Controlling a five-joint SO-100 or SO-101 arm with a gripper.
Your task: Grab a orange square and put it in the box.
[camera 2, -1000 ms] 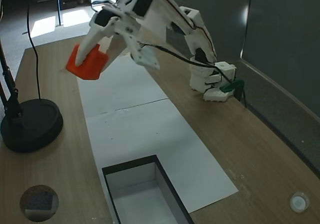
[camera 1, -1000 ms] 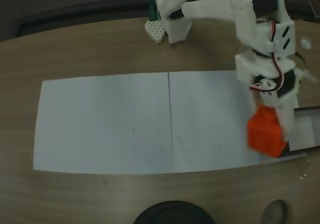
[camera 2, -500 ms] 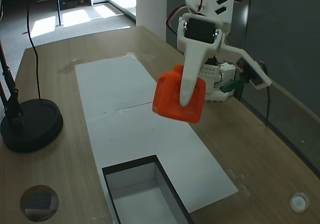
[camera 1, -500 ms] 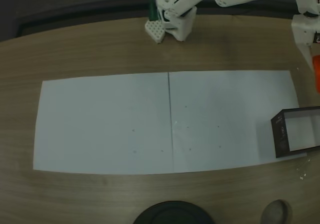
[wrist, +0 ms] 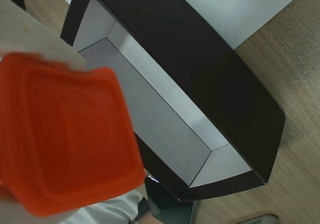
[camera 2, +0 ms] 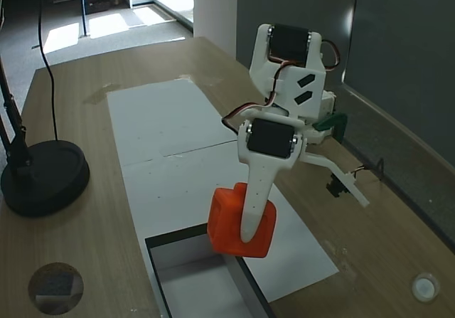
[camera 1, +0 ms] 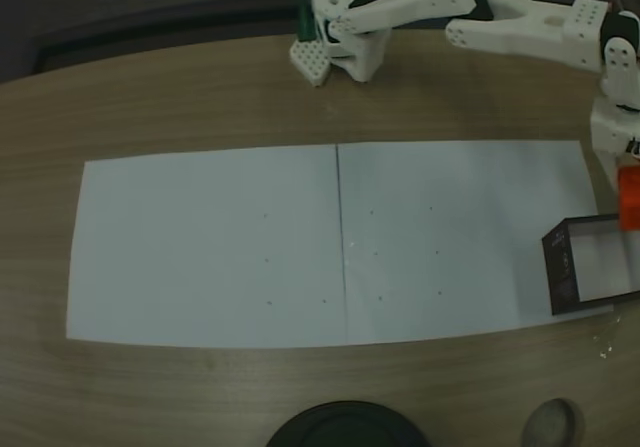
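Above the far right corner of the box [camera 2: 158, 245], the gripper [camera 2: 245, 234] has descended from mid-air travel half a second ago, fingers clamped on the orange square [camera 2: 227, 218]. The square now hangs just over the rim; release should follow.

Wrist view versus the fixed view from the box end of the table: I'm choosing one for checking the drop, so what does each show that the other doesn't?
Wrist view alone: part of the pale floor of the box and its far end wall, with the orange square large in the foreground. Fixed view alone: the arm, most of the white paper, the round black base and the block hanging above the box's far right corner. Both: the gripper shut on the orange square, and the dark box walls.
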